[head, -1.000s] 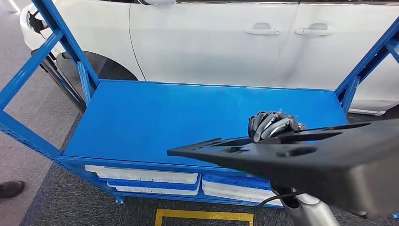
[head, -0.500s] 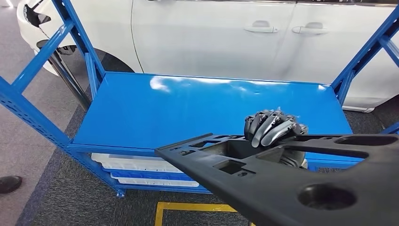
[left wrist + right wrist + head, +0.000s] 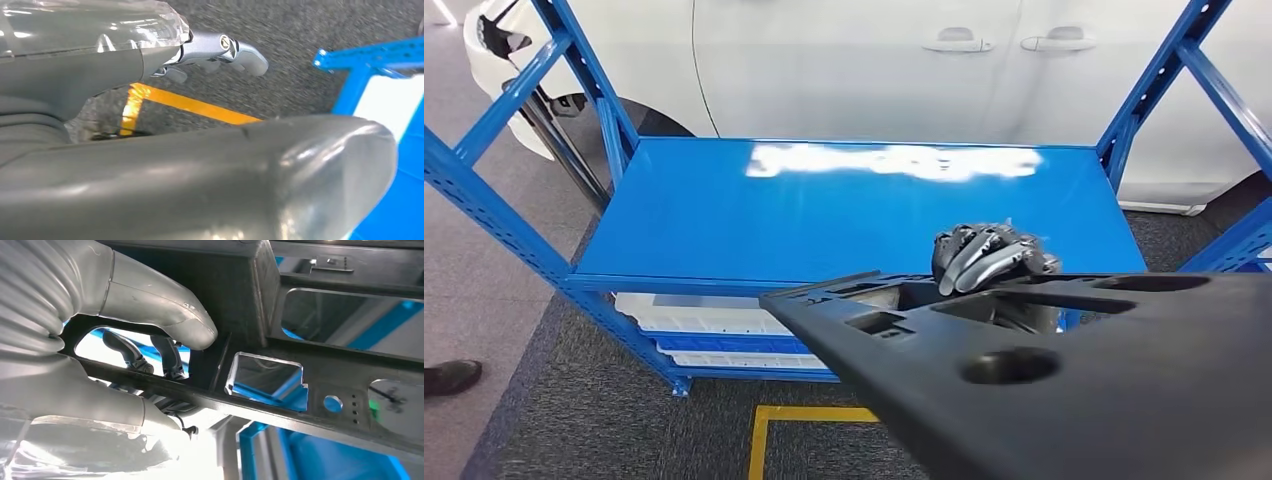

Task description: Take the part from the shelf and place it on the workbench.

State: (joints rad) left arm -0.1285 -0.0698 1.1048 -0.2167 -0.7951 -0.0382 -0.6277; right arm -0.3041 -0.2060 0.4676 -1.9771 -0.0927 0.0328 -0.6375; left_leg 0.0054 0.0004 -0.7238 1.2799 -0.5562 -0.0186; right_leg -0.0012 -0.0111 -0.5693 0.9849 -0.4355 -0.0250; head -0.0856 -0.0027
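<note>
1. A white car [image 3: 864,60] is seen behind a blue shelf [image 3: 724,230], with grey carpet and a yellow floor line [image 3: 769,425] below.
2. The black part [image 3: 1064,390] is held in front of the shelf, at 5 o'clock in the head view.
3. The right hand [image 3: 989,258] is clamped on the part, its fingers [image 3: 170,352] hooked through an opening.
4. The left hand [image 3: 220,50] is seen above the carpet; whether its fingers are apart cannot be told

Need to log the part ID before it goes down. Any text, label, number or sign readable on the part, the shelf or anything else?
None readable.
The black part, held by the right hand, bears no label.
The blue shelf has no lettering.
The yellow floor line carries no words.
</note>
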